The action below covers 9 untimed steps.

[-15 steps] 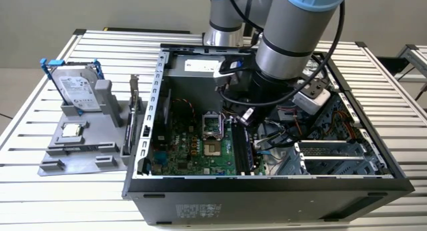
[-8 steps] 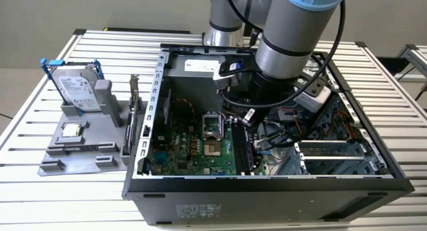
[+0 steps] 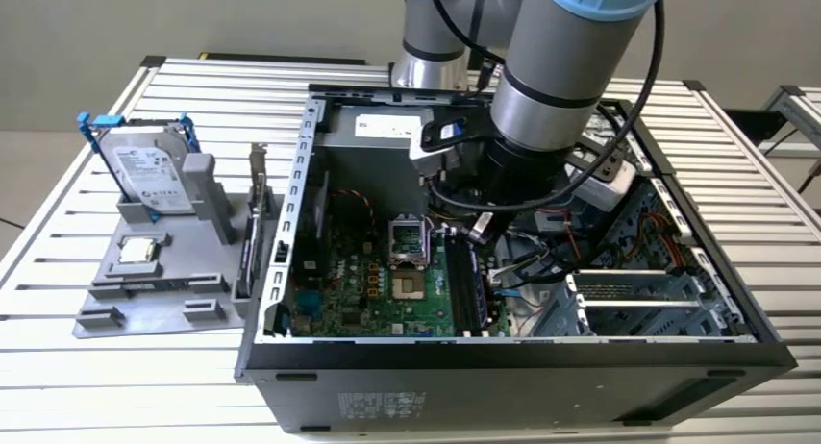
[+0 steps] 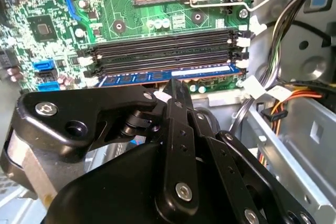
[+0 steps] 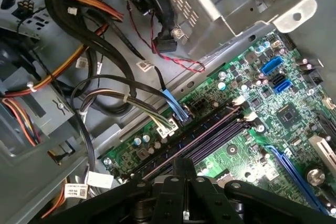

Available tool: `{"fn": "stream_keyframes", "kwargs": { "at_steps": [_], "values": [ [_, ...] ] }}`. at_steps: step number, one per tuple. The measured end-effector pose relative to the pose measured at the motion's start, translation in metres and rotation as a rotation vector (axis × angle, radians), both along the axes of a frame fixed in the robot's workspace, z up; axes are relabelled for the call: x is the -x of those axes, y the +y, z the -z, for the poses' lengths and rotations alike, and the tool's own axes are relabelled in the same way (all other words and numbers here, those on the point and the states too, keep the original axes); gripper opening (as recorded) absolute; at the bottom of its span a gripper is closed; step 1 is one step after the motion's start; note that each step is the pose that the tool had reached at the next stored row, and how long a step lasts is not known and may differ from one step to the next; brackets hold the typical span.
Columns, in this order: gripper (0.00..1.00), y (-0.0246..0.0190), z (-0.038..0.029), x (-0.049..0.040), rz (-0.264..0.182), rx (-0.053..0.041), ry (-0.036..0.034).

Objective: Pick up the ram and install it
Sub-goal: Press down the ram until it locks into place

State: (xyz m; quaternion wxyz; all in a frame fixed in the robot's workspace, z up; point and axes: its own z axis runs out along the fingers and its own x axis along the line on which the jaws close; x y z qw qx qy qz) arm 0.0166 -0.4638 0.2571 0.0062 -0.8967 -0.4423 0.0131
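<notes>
Your black linkage-fingered gripper [image 4: 176, 85] is reaching deep inside the open black computer case [image 3: 513, 367], low in the second wrist view, its jaws pinched together on the top edge of the long, thin bluish circuit-board memory stick [image 4: 168, 75] — the ram. The stick is lying along the slot nearest the gripper, beside the row of empty black memory slots [image 4: 163, 51] at that frame's centre; whether it is fully seated, I cannot tell.

To do this well, you are wanting the stick square to its slot along the whole length and the push straight down, even at both ends, so the white end latches [image 4: 242, 64] can close — my judgement, not something shown.

Crowding you: the bundle of black, orange and yellow cables [image 5: 79, 51] at the upper left of the first wrist view, hanging near the slot ends, and the bare square processor socket [image 3: 408, 237] at mid-frame in the exterior view. Well apart, at that view's left, the silver hard drive in a blue frame [image 3: 144, 165] and the small square silver chip [image 3: 138, 252] are resting on a grey fixture.
</notes>
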Motion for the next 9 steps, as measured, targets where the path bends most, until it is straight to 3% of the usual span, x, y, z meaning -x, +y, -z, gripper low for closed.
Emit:
{"fn": "stream_keyframes", "kwargs": {
  "at_steps": [9],
  "values": [
    [0.0, 0.0014, 0.0011, 0.0001, -0.092, -0.0006, 0.0]
  ]
}}
